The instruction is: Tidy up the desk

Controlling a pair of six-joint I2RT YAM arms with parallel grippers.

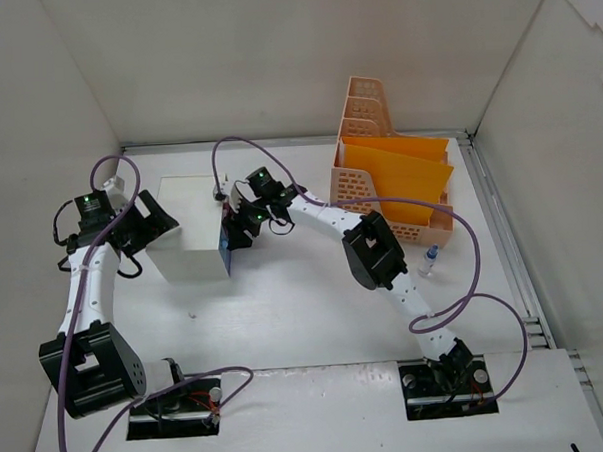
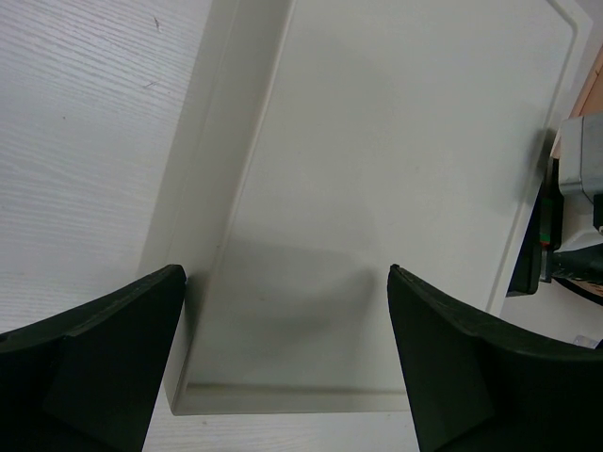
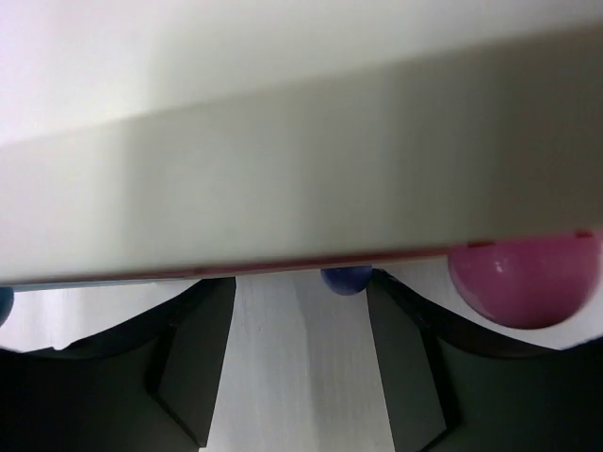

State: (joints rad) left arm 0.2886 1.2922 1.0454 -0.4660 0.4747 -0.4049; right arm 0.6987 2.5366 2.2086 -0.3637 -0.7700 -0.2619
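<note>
The desk (image 1: 305,316) is a wide white tabletop. A small white drawer unit (image 1: 187,231) with a blue drawer front (image 1: 225,247) stands on it at left centre. My left gripper (image 1: 153,224) is open at the unit's left side; in the left wrist view its jaws (image 2: 286,271) stand wide apart over the unit's white top (image 2: 377,169). My right gripper (image 1: 240,229) is open at the blue front. In the right wrist view (image 3: 292,282) a pale slab (image 3: 301,188) fills the top, with a blue knob (image 3: 347,279) and a pink knob (image 3: 513,282) at its lower edge.
An orange file organizer (image 1: 389,172) with yellow folders stands at the back right. A small clear bottle (image 1: 430,260) lies on the desk by the right arm's elbow. White walls enclose the desk on three sides. Purple cables loop off both arms.
</note>
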